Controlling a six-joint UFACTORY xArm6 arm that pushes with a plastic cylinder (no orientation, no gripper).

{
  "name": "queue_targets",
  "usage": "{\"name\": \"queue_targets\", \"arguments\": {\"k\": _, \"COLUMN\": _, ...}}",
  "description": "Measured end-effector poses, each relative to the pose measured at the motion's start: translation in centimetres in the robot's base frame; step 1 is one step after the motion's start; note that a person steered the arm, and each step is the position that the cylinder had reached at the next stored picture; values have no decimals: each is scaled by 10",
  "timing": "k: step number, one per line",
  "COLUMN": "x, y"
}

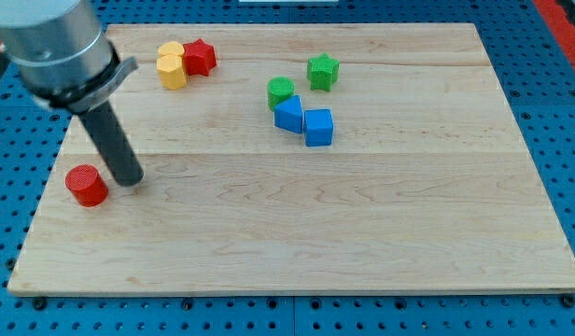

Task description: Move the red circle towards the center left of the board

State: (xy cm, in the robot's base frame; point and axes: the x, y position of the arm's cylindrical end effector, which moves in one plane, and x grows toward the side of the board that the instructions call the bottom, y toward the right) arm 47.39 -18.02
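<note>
My tip (129,180) rests just right of the red circle (86,185) at the counter's (362,233) left edge (no jaws here, nothing held).

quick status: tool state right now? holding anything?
No gripper, just a rod: my tip holds nothing.
It sits on the board just right of the red circle; contact cannot be told.

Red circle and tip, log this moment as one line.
red circle: view's left edge, mid-height | my tip: just right of it, contact unclear | other blocks: view's top
</note>
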Motion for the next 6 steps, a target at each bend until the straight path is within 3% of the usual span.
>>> {"name": "queue_targets", "arguments": {"k": 1, "x": 57, "y": 19}}
{"name": "queue_targets", "arguments": {"k": 2, "x": 54, "y": -67}}
{"name": "queue_targets", "arguments": {"k": 3, "x": -8, "y": -66}}
{"name": "queue_targets", "arguments": {"k": 4, "x": -27, "y": -16}}
{"name": "queue_targets", "arguments": {"k": 5, "x": -40, "y": -18}}
{"name": "queue_targets", "arguments": {"k": 6, "x": -5, "y": -38}}
